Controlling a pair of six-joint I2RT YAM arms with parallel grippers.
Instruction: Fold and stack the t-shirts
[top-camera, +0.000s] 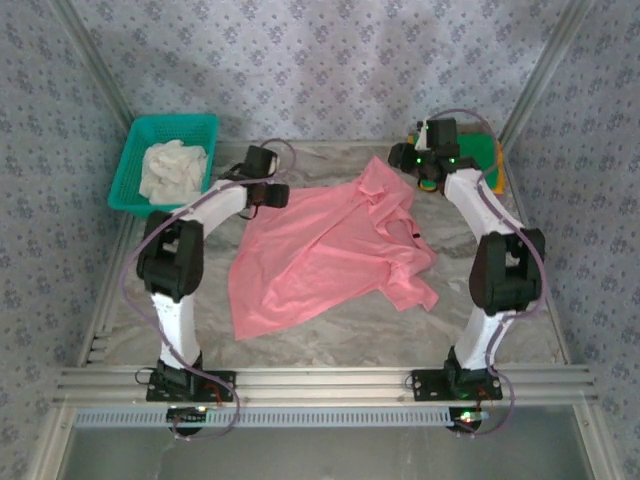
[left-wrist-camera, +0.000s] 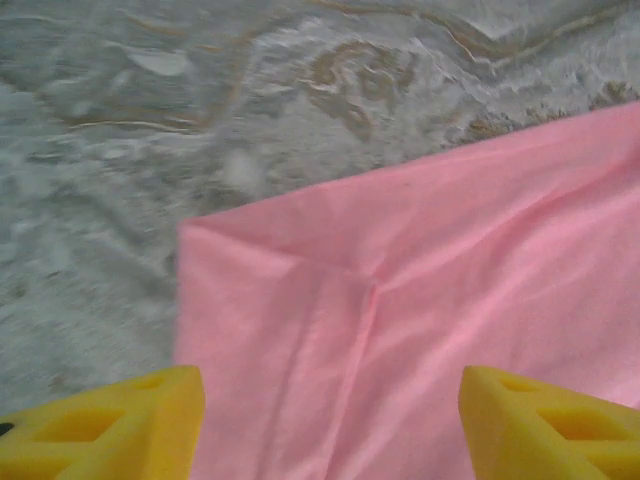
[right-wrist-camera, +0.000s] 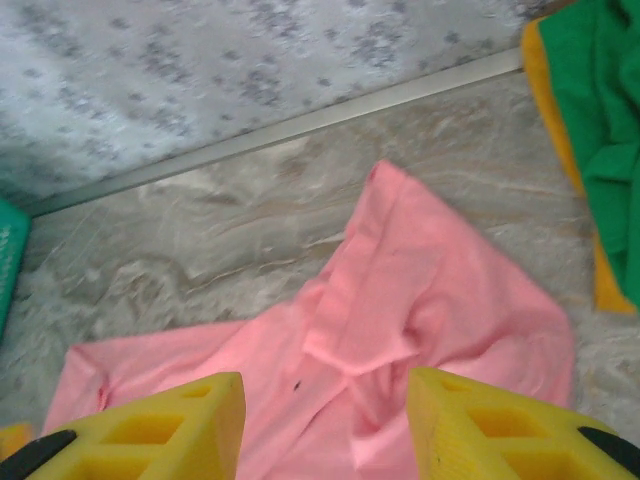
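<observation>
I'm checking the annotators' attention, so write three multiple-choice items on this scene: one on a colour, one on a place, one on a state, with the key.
1. The cloth in the teal basket is:
A black
B cream-white
C blue

2. The green shirt lies:
A inside the basket
B under the cream cloth
C on the orange-yellow shirt at the far right corner

3. The left hand is:
A open over the pink shirt
B shut on a sleeve
C shut on nothing

Key:
1 B: pale cream folds fill the basket.
2 C: the right wrist view shows green cloth overlying an orange-yellow edge.
3 A: its yellow fingers stand wide apart, gripping nothing, with pink cloth beneath.
</observation>
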